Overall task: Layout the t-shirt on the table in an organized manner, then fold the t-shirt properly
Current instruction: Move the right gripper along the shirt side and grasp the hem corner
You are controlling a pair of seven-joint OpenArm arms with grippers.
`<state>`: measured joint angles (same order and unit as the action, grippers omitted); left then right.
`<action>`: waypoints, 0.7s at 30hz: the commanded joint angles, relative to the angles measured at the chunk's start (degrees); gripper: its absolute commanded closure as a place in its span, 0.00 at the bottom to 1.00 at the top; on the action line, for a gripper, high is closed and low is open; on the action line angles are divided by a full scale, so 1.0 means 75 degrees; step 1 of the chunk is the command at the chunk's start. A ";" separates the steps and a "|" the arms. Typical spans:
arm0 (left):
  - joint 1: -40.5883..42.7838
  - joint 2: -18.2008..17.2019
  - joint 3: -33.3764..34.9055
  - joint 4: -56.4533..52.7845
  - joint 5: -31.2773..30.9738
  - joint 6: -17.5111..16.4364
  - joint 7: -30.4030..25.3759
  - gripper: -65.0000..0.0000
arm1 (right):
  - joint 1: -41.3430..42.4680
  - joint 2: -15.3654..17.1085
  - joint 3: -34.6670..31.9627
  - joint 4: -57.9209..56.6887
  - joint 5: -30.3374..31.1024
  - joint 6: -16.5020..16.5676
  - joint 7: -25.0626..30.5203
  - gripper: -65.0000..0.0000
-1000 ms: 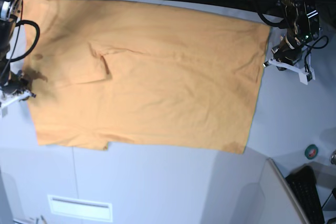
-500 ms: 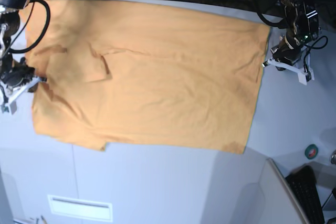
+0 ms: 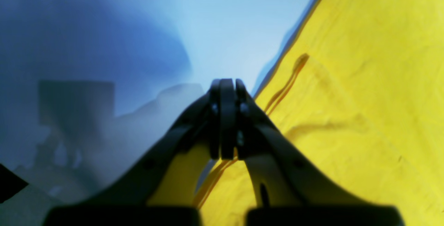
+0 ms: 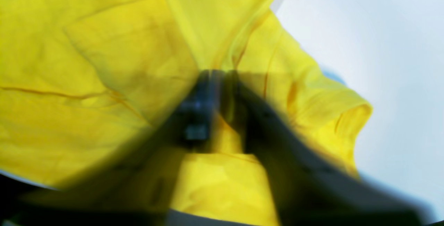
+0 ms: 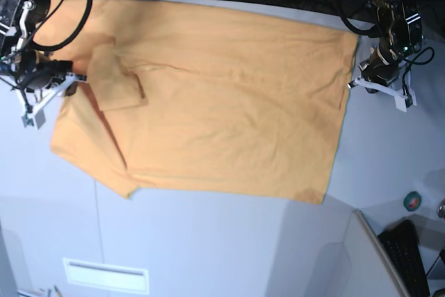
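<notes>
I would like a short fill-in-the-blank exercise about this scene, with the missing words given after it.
1. The t-shirt has the colour ____.
2. The t-shirt lies spread on the ____, a pale surface.
3. In the base view, the left end effector is at the ____ side of the picture.
4. In the left wrist view, this end effector's jaws are ____.

Missing words: orange-yellow; table; right; shut

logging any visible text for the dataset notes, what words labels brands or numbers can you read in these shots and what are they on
No text can be read in any view.
The t-shirt shows plain orange-yellow cloth: no print or readable label.
The table carries no writing; the pale rectangle near its front edge looks blank.
The small round green object at the right edge is too small to read.
The keyboard keys are too small and dark to read.
</notes>
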<state>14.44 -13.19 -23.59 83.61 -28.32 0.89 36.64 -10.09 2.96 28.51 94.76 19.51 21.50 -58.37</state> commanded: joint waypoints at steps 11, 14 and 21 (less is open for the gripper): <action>0.0015 -0.0111 -0.0060 0.0122 0.0007 -0.0018 -0.0121 1.00 | 0.2898 0.1006 0.0846 -0.3674 0.0077 -0.0012 0.1201 0.39; 0.0015 -0.0111 -0.0060 0.0122 0.0007 -0.0018 -0.0121 1.00 | 0.3437 0.1440 0.0811 -0.5373 0.0077 -0.0012 0.1939 0.39; 0.0015 -0.0111 -0.0060 0.0122 0.0007 -0.0018 -0.0121 1.00 | 0.3660 0.1627 0.0799 -0.6323 0.0077 0.0047 0.2350 0.40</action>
<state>14.79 -13.32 -23.81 83.61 -28.29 0.91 36.64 15.86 14.17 34.50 46.44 19.25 21.06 -41.54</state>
